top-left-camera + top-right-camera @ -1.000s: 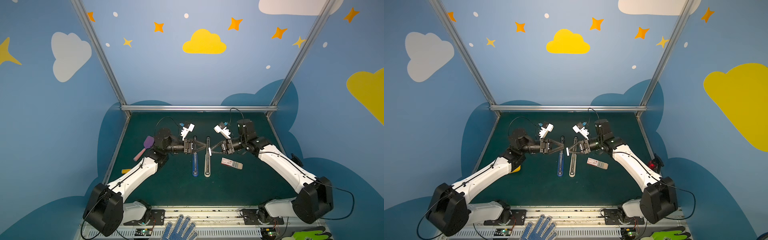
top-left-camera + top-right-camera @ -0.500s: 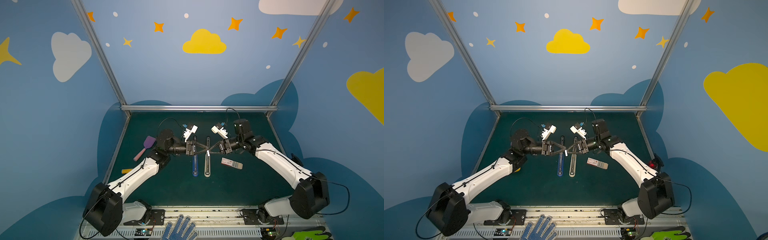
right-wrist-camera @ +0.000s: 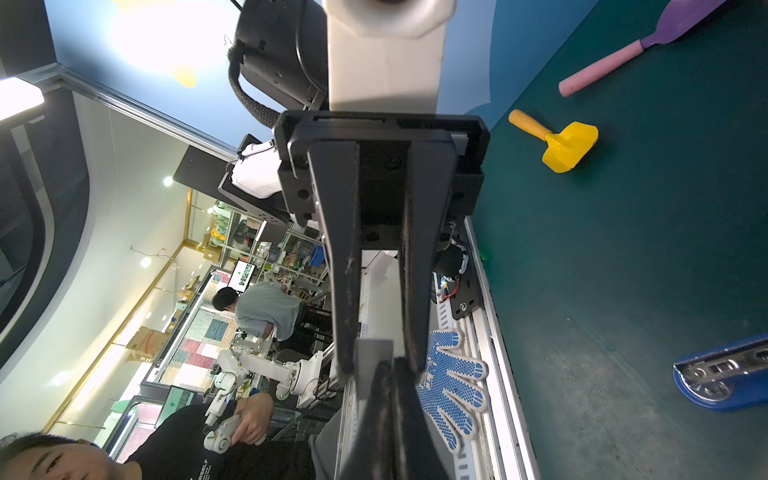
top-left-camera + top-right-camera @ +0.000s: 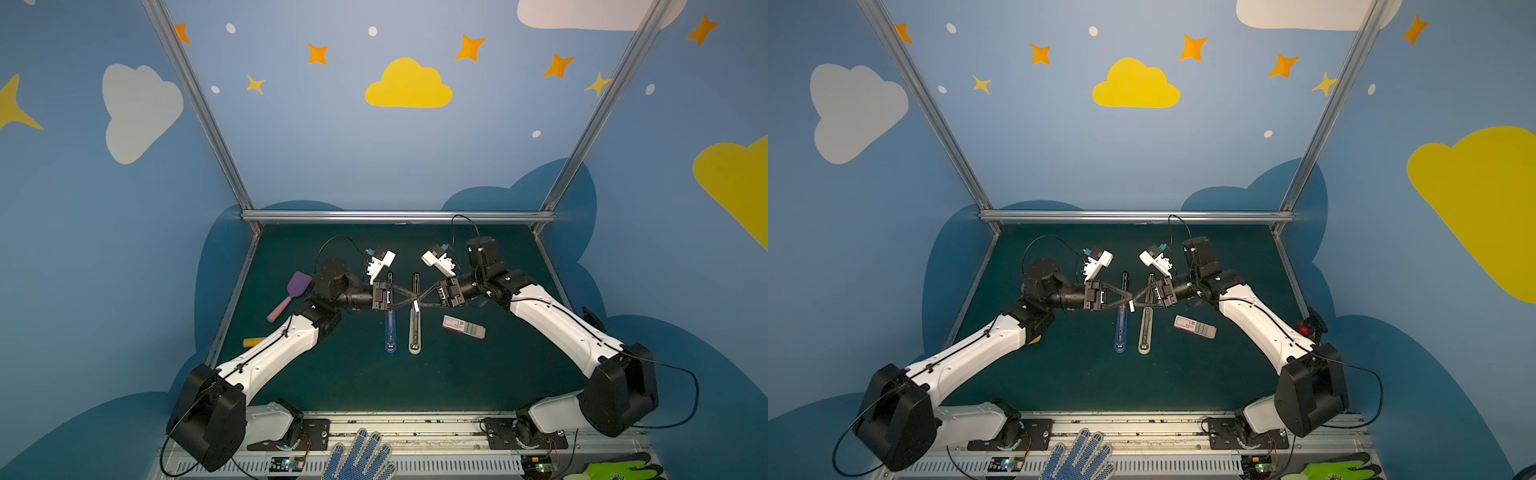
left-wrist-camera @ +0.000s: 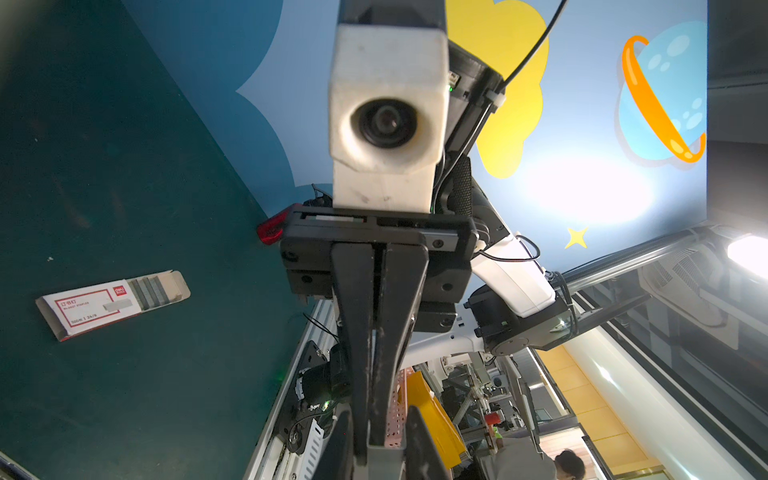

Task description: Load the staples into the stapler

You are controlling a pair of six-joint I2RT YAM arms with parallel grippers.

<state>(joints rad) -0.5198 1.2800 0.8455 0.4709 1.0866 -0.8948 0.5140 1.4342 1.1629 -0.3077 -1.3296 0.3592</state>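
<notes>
Above table ctr, in both top views: L gripper (image 4: 412,299) and R gripper (image 4: 419,299) meet tip to tip, raised over two staplers laid open flat on the green mat (image 4: 332,374). The blue stapler (image 4: 390,328) is on the left, the grey stapler (image 4: 414,328) just right of it. A small staple strip (image 4: 415,306) sits at the meeting point. The staples box (image 4: 1195,326) lies flat to the right of the grey stapler (image 4: 1145,328), apart from it, w/ tray slid part-way out.

L wrist view: R gripper's fingers (image 5: 353,311) are pressed together on the strip. The box (image 5: 112,303) shows grey staple rows in its tray.

R wrist view: L gripper's fingers (image 3: 345,249) stand narrowly apart, flanking the strip (image 3: 374,353); cannot tell whether they pinch it. The blue stapler's end (image 3: 723,374) rests on the mat.
</notes>
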